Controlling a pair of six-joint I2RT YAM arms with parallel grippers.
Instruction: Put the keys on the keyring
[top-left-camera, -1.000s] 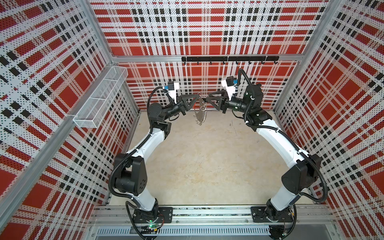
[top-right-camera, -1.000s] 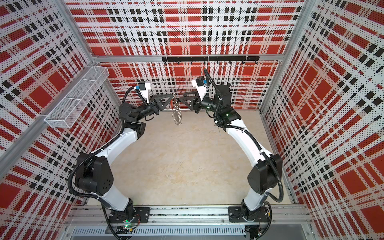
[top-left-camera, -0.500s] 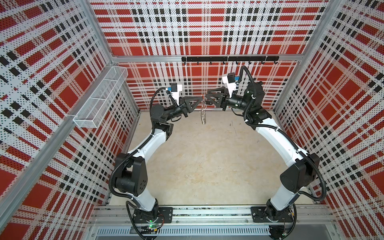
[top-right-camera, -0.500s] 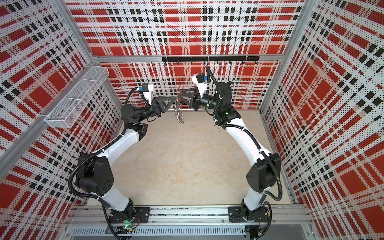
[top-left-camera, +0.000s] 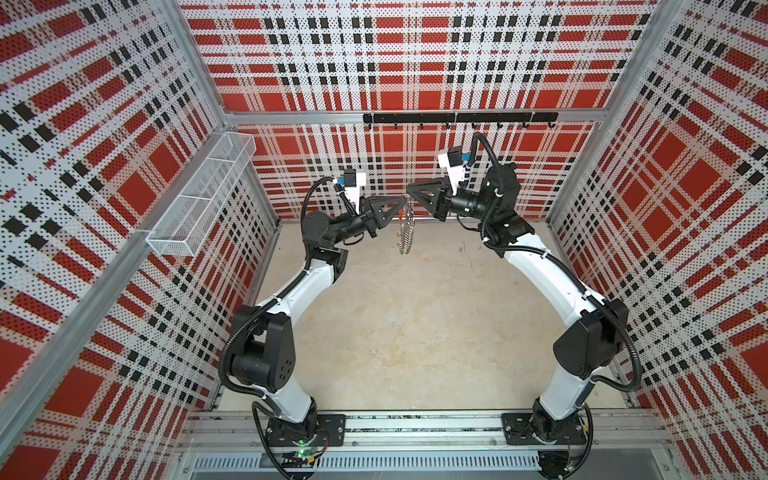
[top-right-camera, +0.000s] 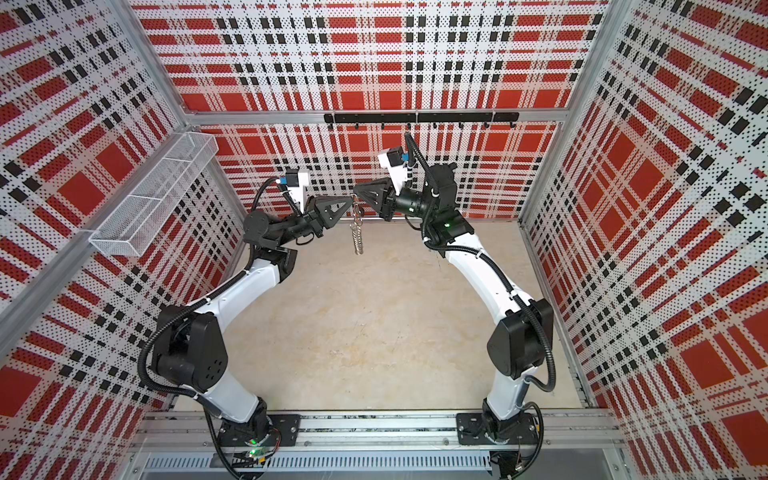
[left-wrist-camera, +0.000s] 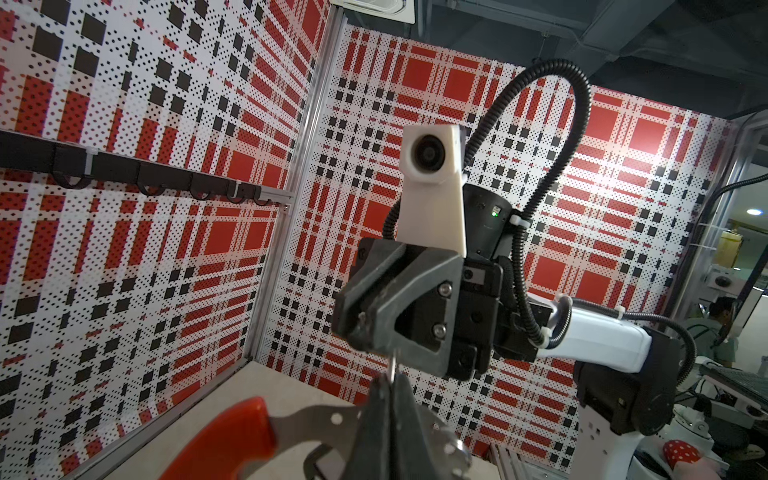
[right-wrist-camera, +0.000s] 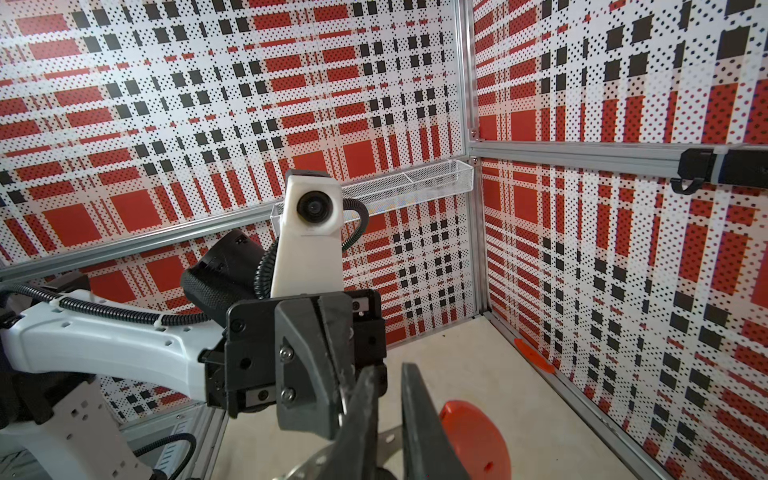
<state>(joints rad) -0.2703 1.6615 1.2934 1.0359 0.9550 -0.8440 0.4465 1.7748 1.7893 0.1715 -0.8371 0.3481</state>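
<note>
The keyring (top-left-camera: 405, 232) hangs edge-on in mid-air near the back wall, and several silver split rings dangle from it in both top views (top-right-camera: 358, 237). My left gripper (top-left-camera: 404, 202) is shut on its grey band (left-wrist-camera: 316, 419), next to the red segment (left-wrist-camera: 232, 440). My right gripper (top-left-camera: 411, 193) meets it tip to tip from the other side. A narrow gap shows between the right gripper's fingers (right-wrist-camera: 392, 372), with nothing visible in it. The band and red segment (right-wrist-camera: 473, 440) lie just beyond those fingers. The keys do not show in any view.
A white wire basket (top-left-camera: 199, 199) is fixed to the left wall. A black hook rail (top-left-camera: 457, 118) runs along the back wall just above both grippers. The beige floor (top-left-camera: 415, 332) lies well below the hanging keyring. Plaid walls enclose three sides.
The right gripper has moved up against the left gripper's tips and its jaws have narrowed. The keyring has swung from broadside to edge-on. The left gripper has stayed shut on the band.
</note>
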